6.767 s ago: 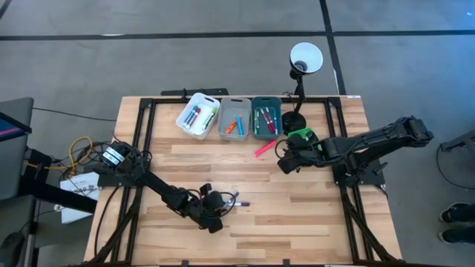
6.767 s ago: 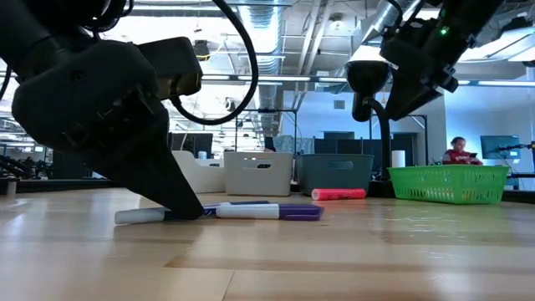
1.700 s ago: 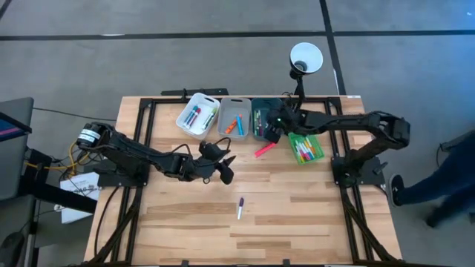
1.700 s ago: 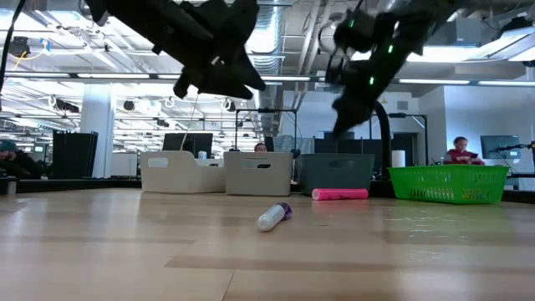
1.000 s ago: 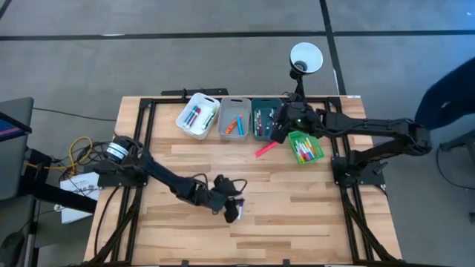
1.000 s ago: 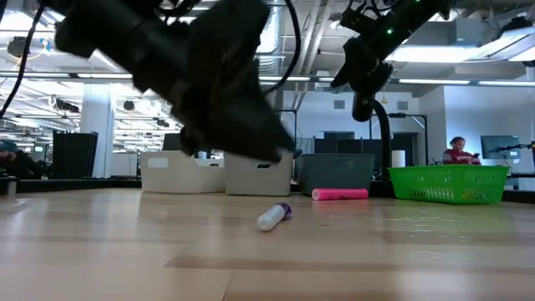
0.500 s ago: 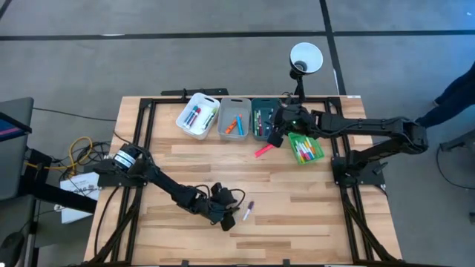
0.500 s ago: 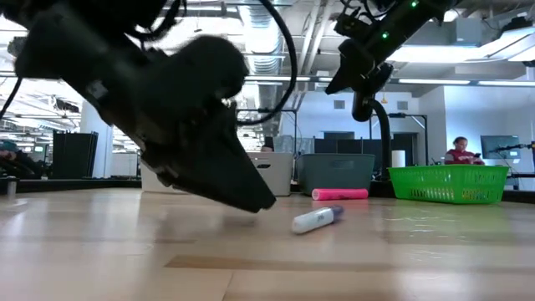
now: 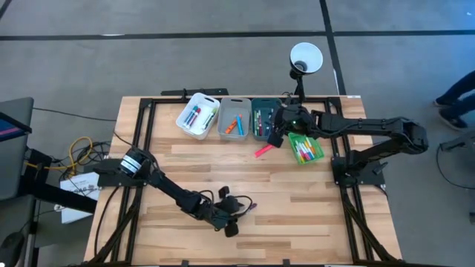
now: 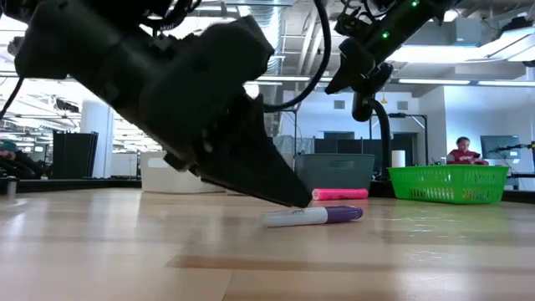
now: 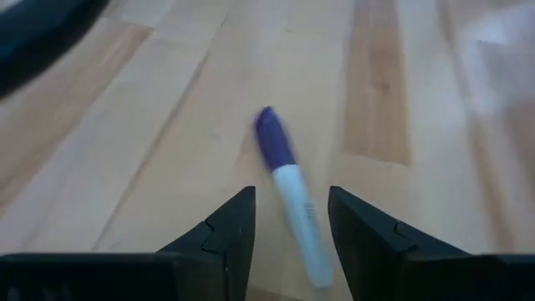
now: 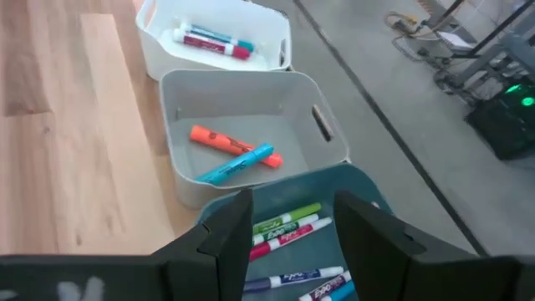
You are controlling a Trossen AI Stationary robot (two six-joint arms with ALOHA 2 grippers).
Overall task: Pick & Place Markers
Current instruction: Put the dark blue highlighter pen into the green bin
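Purple-capped marker (image 11: 287, 191) lies flat on the bench (image 9: 297, 215), front centre, white barrel between the spread fingers of the left claw (image 11: 290, 219), which pinches nothing. Right claw (image 12: 294, 219), spread and empty, hovers over the teal bin (image 12: 368, 188) of markers (image 12: 288, 227).

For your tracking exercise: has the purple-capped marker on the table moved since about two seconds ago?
Yes. In the high view the purple-capped marker has shifted slightly rightward, toward the table's right side, and turned, judged against the table planks.
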